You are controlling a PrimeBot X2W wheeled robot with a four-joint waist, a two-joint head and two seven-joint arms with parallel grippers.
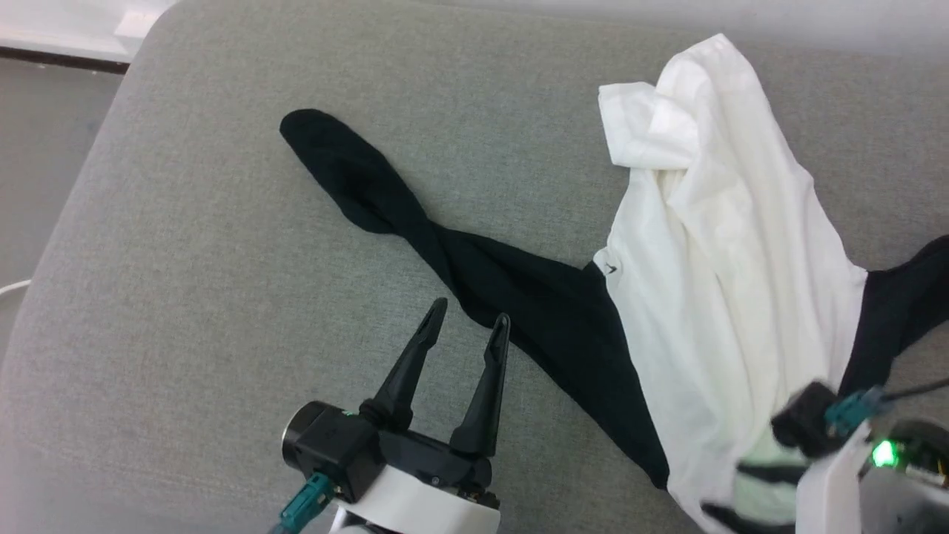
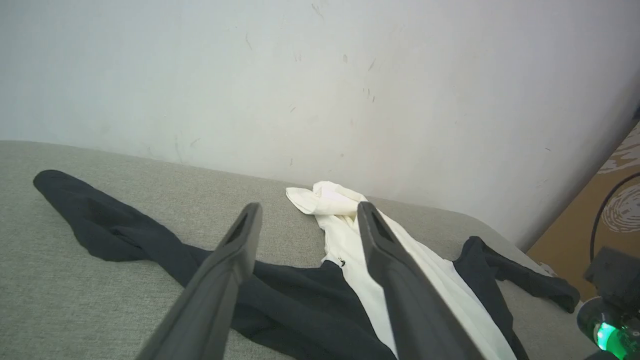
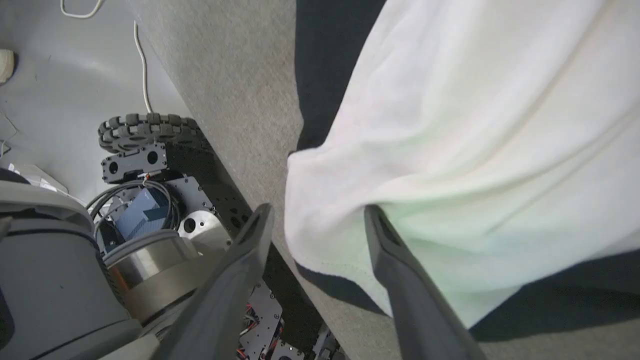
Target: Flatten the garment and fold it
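Note:
The garment (image 1: 712, 282) lies crumpled on a grey cushion (image 1: 185, 297), its white body bunched at the right. One black sleeve (image 1: 415, 215) stretches, twisted, toward the far left. The other black sleeve (image 1: 904, 304) trails off to the right. My left gripper (image 1: 471, 310) hovers open just short of the near sleeve, holding nothing, and the left wrist view looks between the left gripper (image 2: 308, 207) fingers at the garment (image 2: 332, 200). My right gripper (image 3: 318, 209) is open at the cushion's front edge, with the white hem (image 3: 325, 235) lying loose between its fingers.
A pale wall (image 2: 300, 75) stands behind the cushion, with a cardboard box (image 2: 575, 225) at its right end. Below the cushion's front edge are my wheeled base (image 3: 145, 132) and a white cable (image 3: 142, 60) on the floor. Bare floor (image 1: 44, 148) lies left of the cushion.

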